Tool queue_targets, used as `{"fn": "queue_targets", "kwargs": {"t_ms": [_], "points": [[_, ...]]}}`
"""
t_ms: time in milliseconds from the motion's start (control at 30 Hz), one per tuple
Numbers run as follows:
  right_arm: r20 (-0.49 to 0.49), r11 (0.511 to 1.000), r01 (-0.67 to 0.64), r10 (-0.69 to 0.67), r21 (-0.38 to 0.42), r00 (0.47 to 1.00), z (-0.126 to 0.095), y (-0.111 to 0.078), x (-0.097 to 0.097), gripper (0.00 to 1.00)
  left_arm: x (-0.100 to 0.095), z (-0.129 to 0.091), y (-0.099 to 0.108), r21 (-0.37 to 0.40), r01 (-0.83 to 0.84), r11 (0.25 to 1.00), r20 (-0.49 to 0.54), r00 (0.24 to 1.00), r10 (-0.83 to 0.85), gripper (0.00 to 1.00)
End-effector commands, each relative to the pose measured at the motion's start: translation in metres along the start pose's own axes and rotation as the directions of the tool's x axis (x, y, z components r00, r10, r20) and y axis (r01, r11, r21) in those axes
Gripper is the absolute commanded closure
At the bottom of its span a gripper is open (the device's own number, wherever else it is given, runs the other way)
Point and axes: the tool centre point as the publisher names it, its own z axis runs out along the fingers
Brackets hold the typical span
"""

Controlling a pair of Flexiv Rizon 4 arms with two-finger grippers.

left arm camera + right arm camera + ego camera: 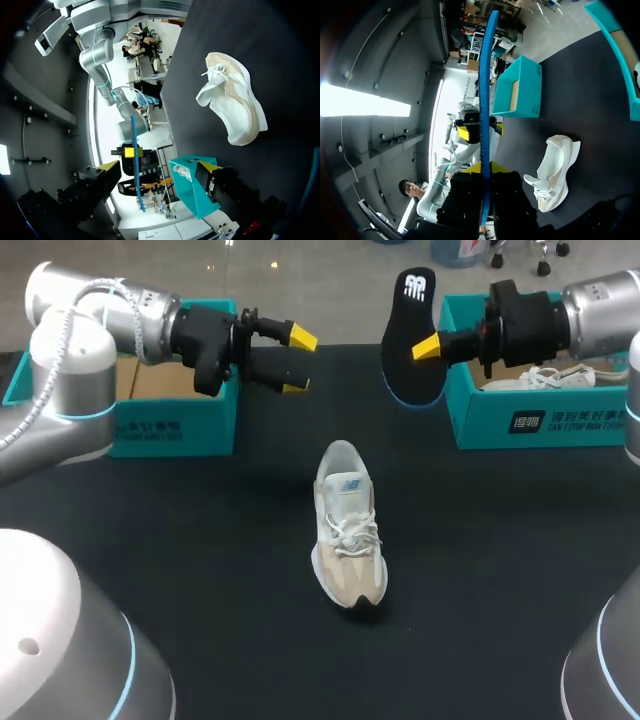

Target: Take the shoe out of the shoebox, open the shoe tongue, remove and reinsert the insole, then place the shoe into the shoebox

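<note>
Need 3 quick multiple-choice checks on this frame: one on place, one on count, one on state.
1. Where is the beige shoe?
A. inside a box
B. held off the table
C. lying on the table

2. How many teal boxes are on the table?
A. one
B. two
C. three

3. The right fingers are:
A. shut on the insole
B. open and empty
C. shut on the beige shoe

Answers:
1. C, since the head view shows it flat on the dark tabletop, out in front of both boxes.
2. B, since there is the left box and the right box, and no third.
3. A, since the black insole is held up above the table, and the right wrist view shows its edge clamped between the fingers.
</note>
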Motion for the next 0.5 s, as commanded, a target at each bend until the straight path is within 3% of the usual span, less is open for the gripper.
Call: {"fn": "queue_targets", "kwargs": {"t_ms": [33,300,500], "points": [[0.003,0.999,0.026,-0.026,-0.021,1.000,0.000,-0.005,0.004,1.00,0.007,-0.016,-0.002,0.094,-0.006,0.996,-0.024,1.000,0.008,0.00],[0.019,0.989,0.132,-0.131,-0.063,0.991,0.003,-0.001,0.008,1.00,0.026,-0.039,-0.012,0.174,-0.030,0.984,-0.113,0.992,0.050,0.00],[0.031,0.983,0.169,-0.167,-0.075,0.986,0.005,0.004,0.013,1.00,0.038,-0.052,-0.017,0.190,-0.029,0.981,-0.155,0.986,0.060,0.00]]}}
